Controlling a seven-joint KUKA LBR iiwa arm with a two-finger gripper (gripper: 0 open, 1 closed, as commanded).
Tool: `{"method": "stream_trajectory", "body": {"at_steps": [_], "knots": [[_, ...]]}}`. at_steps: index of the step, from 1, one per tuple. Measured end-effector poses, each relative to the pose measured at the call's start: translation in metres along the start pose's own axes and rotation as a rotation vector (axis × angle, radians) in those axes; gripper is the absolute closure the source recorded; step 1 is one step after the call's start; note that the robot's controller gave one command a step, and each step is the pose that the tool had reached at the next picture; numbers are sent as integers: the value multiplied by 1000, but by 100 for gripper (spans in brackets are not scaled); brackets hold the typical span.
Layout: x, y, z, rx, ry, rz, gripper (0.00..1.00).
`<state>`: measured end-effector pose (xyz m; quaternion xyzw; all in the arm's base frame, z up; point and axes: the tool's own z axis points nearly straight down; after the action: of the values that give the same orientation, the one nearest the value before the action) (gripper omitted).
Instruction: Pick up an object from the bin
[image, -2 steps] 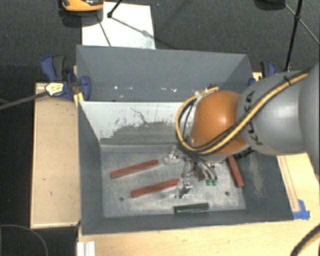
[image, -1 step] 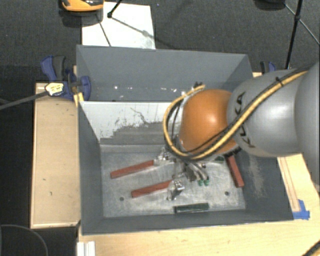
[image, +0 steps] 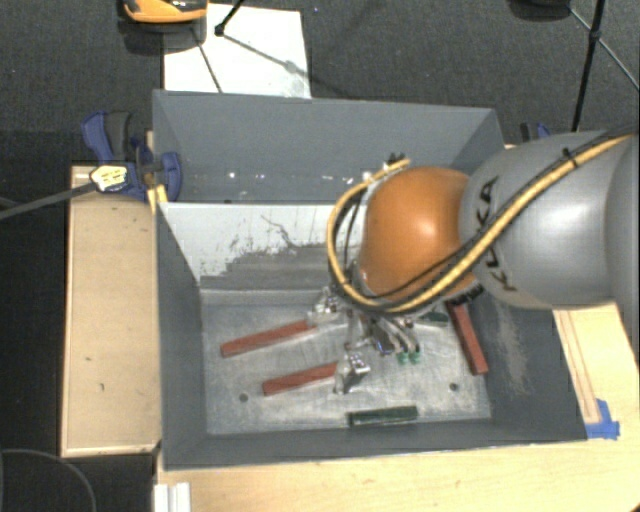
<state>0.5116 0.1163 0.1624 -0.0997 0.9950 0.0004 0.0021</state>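
Bin floor (image: 262, 408): lower red-brown stick (image: 298, 380) aslant, right end beside claw (image: 353, 366)

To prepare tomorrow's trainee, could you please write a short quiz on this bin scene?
1. True or false: a dark flat bar lies by the near wall of the bin, below the gripper in the picture.
2. Which lies nearest the gripper? A) the lower left reddish-brown stick B) a blue ball C) a yellow cup
3. Fill in: the arm enters from the picture's ___.
Key: 1 true; 2 A; 3 right.
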Motion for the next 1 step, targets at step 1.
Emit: {"method": "stream_trajectory", "body": {"at_steps": [1], "knots": [[0, -6, 70, 0, -3, -139, 0]]}}
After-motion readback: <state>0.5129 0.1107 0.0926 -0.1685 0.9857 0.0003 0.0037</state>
